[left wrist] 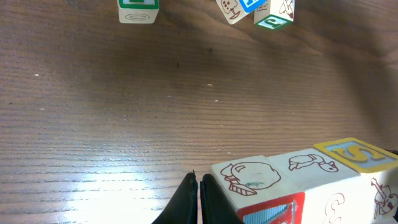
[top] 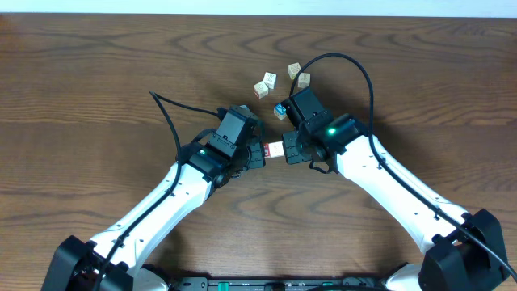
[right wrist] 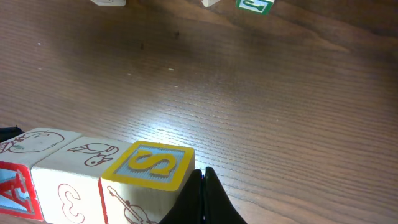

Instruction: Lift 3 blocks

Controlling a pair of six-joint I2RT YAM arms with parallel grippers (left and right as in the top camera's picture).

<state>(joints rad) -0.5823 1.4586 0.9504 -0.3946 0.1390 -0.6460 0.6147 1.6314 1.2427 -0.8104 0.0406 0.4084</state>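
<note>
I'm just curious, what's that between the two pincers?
A row of three wooden blocks, end to end, with the left pincer at one end and the right pincer at the other; both wrist views show it.

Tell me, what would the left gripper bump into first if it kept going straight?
Only bare table at first. The left gripper points into the gap between the green block and the block cluster, so it might slip past both, though depth is hard to judge.
</note>
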